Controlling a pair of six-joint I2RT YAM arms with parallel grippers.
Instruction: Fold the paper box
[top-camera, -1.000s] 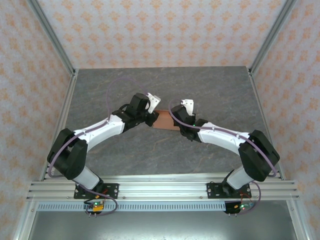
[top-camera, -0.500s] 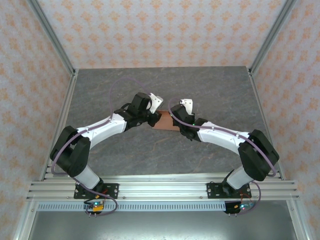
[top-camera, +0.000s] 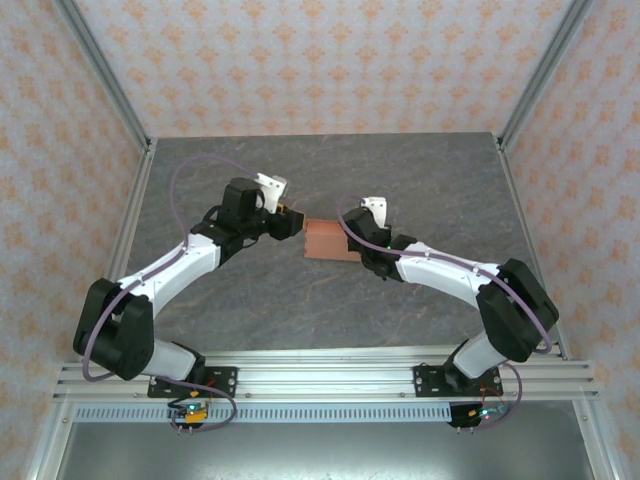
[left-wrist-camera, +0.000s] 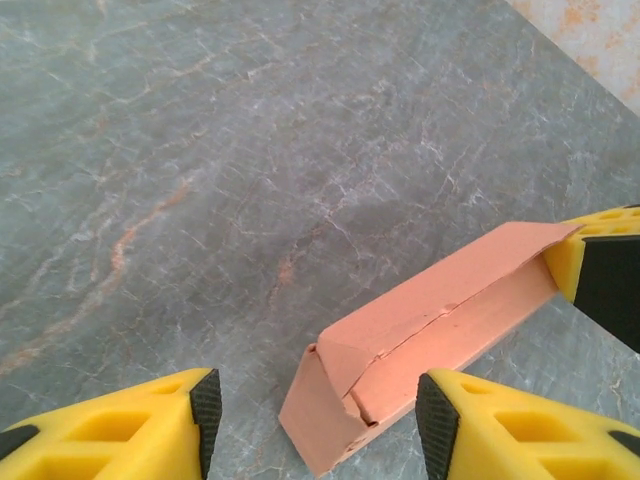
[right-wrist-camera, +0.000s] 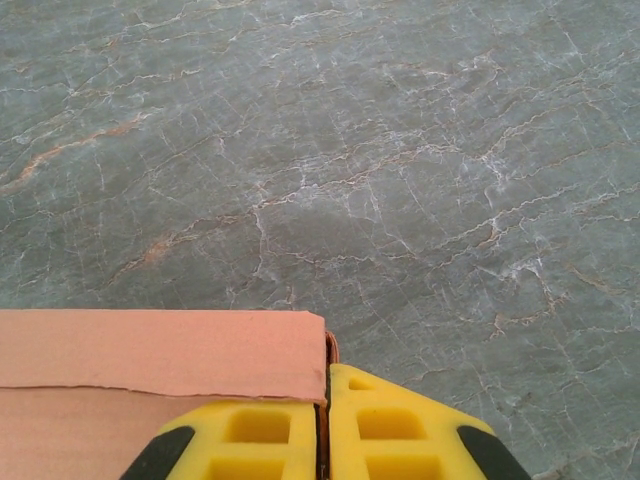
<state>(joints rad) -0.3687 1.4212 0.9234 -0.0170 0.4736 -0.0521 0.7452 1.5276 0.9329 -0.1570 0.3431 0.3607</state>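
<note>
Pinching the paper box (right-wrist-camera: 160, 355) at one end, the right end effector (right-wrist-camera: 325, 400) has its two yellow fingers pressed together on a thin upright edge of card, with no gap visible between them. The box runs off to the left of those fingers and is held up above the grey counter (right-wrist-camera: 400, 180).

The left end effector (left-wrist-camera: 315, 415) stands part open and holds nothing. The box's other end sits just ahead of it, beyond its fingertips. That end is clear of the left pad and close to the right one, though whether it touches there cannot be told. A small end flap hangs loose and tilted at that end.

The box looks to be thin card, so it is probably very light, stiff only along its creases, and quick to dent or spring open. A grip on a folded edge or corner, where the card is doubled, should hold better than one across a flat panel, which would likely buckle. Firm squeezing could crush the hollow body.
</note>
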